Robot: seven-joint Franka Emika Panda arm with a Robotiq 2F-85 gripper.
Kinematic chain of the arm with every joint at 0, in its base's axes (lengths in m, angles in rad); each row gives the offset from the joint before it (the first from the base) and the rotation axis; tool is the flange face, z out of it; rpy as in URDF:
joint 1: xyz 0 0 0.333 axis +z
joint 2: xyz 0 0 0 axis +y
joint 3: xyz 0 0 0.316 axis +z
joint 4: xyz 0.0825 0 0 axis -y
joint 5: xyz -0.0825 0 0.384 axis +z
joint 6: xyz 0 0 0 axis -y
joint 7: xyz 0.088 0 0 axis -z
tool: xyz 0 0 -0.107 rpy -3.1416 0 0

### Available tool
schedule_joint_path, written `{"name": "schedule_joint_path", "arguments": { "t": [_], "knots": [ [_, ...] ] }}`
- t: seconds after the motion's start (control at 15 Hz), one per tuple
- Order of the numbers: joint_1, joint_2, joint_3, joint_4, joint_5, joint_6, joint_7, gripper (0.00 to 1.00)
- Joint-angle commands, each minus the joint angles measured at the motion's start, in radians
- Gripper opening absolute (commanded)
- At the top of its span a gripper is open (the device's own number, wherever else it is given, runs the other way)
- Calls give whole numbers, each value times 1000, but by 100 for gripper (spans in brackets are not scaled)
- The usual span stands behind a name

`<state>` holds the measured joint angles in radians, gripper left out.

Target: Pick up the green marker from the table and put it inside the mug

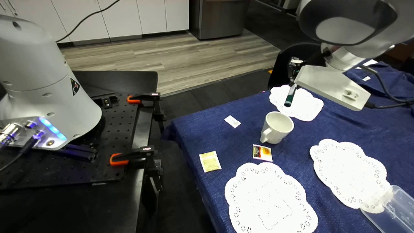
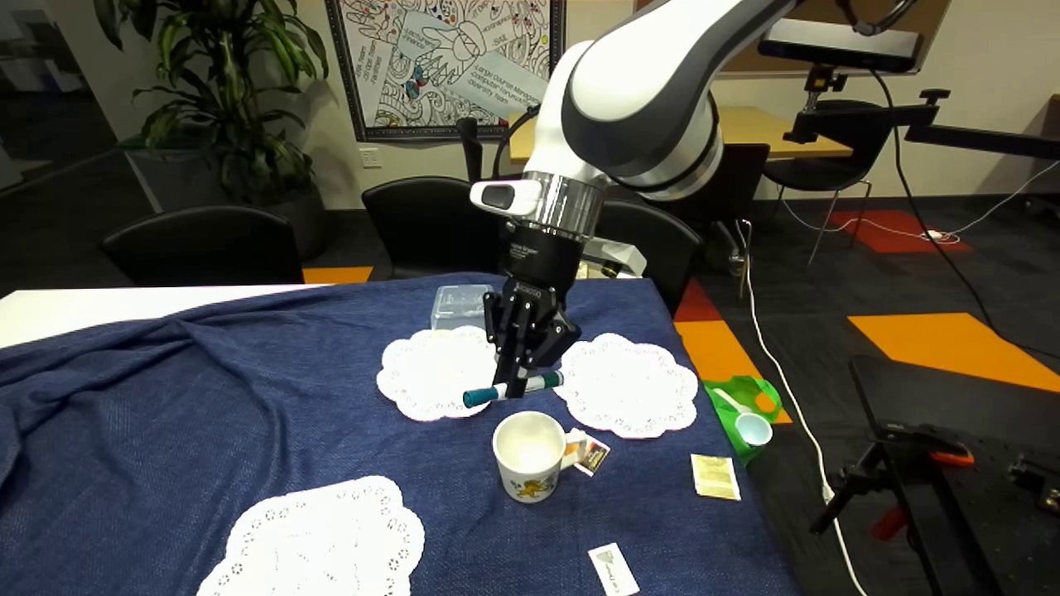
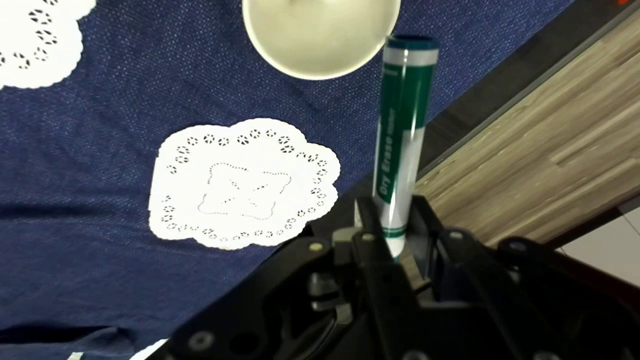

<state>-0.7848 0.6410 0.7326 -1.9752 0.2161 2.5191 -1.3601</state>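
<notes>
My tool [image 3: 396, 215] is drawn narrow on the green dry-erase marker [image 3: 406, 120], holding it clear of the navy cloth-draped surface [image 2: 290, 397], near and higher than the white ceramic mug [image 2: 530, 459]. In the wrist view the marker's dark green end meets the mug's rim by line of sight; I cannot tell whether it hangs over the opening. In an exterior view the marker [image 2: 540, 383] looks slanted, nearer level than upright, so a straight drop could leave it lying across the rim. I'd best tip it until the dark green end points downward, centre that over the mouth, lower gently without knocking the wall, and let go only once the end is well inside.
</notes>
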Motion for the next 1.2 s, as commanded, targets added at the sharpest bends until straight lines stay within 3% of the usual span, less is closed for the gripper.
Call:
{"name": "schedule_joint_path", "arguments": {
  "t": [0.0,0.07,0.13,0.53,1.13],
  "knots": [
    [56,-27,-59,9,75,-17,-60,20],
    [56,-27,-60,10,76,-20,-62,20],
    [57,-27,-60,11,76,-21,-63,5],
    [59,20,-73,93,215,-173,-379,5],
    [185,47,-277,189,430,-314,-734,5]
  ]
}}
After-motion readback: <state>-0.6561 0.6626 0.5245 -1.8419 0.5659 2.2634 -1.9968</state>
